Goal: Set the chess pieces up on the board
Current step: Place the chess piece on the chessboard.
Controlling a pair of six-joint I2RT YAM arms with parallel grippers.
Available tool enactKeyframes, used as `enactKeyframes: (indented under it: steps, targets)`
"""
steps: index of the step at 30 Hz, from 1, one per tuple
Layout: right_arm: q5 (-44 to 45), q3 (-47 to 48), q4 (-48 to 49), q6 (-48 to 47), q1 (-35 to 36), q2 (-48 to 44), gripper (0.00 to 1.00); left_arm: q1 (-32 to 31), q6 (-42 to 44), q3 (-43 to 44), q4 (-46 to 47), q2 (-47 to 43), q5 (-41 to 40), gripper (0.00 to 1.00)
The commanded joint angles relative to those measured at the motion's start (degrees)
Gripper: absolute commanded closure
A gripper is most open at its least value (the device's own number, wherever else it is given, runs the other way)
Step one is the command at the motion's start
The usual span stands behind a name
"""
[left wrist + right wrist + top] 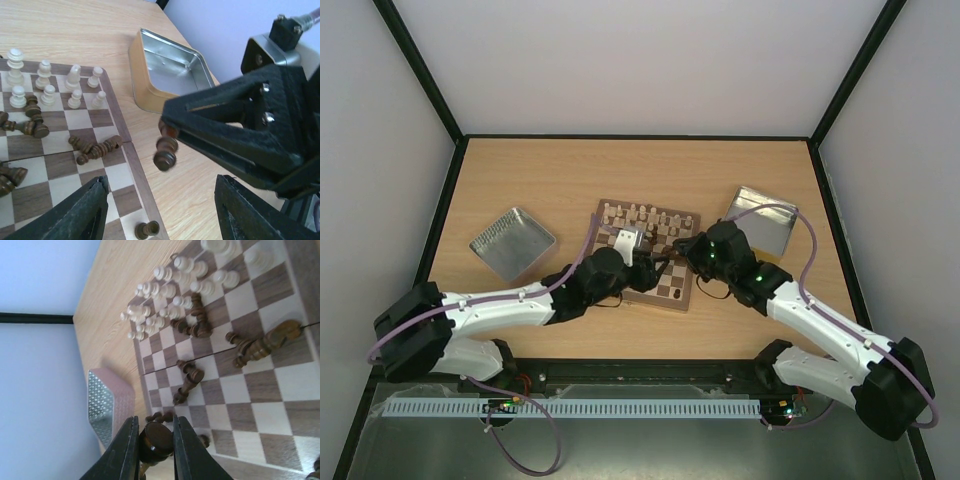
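1. Left gripper (162, 192): jaws spread wide, nothing between them. It hovers low over the near edge of the board (300, 382).
2. Right gripper (155, 426): clamped on one dark piece (166, 147), pinched near its head. The piece hangs in the air, apparently above the board, inside its side border, between the two grippers.
3. Piece attitude: long axis closer to horizontal, the piece tipped on its side in the jaws.
4. Mid-board: the other dark pieces (97, 148) lie tipped over in loose clusters, and one lies by the border.
5. Far rows: cream pieces (48, 94) stand upright in two ranks.
6. Beyond the board: a silver tin (142, 82) on the table, apparently empty.
7. Step in hand (judged): carrying a dark piece to its home rank, with the dark side barely begun.
8. Next move calls for centring over a free near-rank square, bringing the base level, lowering until it seats, then releasing.
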Motion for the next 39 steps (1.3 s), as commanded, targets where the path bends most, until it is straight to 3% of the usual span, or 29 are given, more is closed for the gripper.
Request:
enactKeyframes:
  steps: [1,12,25,28,32,35,39]
  targets:
    - [-5.5,-1.6,4.8,4.1,-0.2,0.1,0.92,1.2,-2.6,-1.2,4.7,-0.8,1.1,0.41]
    - [-8.3,-3.0,7.5,5.6,-0.2,1.0,0.93,2.0,-3.1,-0.7,6.3,1.6,3.1,0.59]
    - [-8.8,-2.9,8.2,5.1,-0.2,1.2,0.92,2.1,-2.3,1.7,1.6,3.4,0.2,0.95]
    - [-5.6,-1.4,5.9,2.3,-0.2,1.3,0.75,2.1,-1.3,3.3,-2.6,2.8,-1.8,0.96]
    - [6.2,1.4,-1.3,-3.3,-0.2,-0.4,0.51,3.4,0.8,7.0,-14.1,1.9,-2.7,0.96]
    - [14.8,1.7,-4.6,-5.0,-0.2,-3.6,0.44,5.4,3.5,9.1,-23.5,0.4,-0.6,0.96]
    - [22.4,2.5,-8.0,-6.8,-0.2,-6.1,0.42,7.2,6.7,12.7,-36.5,-1.5,-0.7,0.96]
